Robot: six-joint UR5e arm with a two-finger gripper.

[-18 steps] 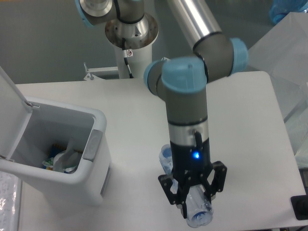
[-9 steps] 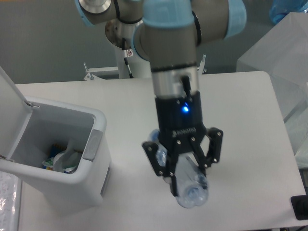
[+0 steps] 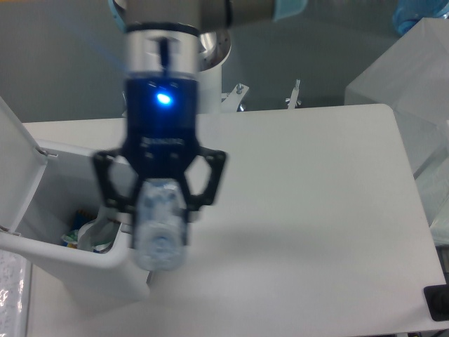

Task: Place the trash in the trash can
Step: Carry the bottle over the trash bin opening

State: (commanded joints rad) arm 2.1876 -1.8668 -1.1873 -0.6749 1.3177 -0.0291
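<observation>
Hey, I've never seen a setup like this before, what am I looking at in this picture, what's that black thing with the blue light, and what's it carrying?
This is one picture from a fixed camera looking down at a white table. The blurred black thing with the blue light is the gripper, the two-fingered hand at the end of a robot arm; the blur suggests it is moving. Its fingers are closed on a clear bluish plastic bottle, held up off the table. At the left stands a white trash can with its flip lid open. Inside lies some trash already, including a crumpled white wrapper. The bottle hangs over the can's right-hand edge, so it looks as if it is being carried there to be dropped in. The grey column at the top is the arm's base.
</observation>
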